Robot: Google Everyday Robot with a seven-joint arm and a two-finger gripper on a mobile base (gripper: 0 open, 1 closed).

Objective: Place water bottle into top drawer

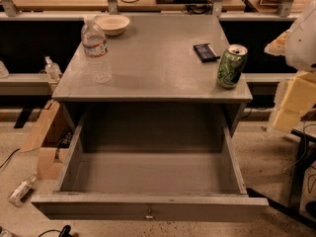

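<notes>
The water bottle (96, 50) stands upright on the left side of the grey cabinet top (153, 68). It is clear and ribbed, with a white cap and a label band. The top drawer (148, 209) is pulled wide open below the cabinet top. Its inside looks bare, and a small metal pull sits at the centre of its front panel. A white part of my arm (303, 38) shows at the right edge. My gripper is in view there too, not near the bottle.
A green drink can (231, 66) stands at the cabinet top's right edge, beside a small dark flat object (206, 52). A white bowl (112, 24) sits at the back left. A small pump bottle (52, 69) stands on a shelf to the left. Cardboard (44, 137) lies on the floor at left. The yellowish fingers of my gripper are at right.
</notes>
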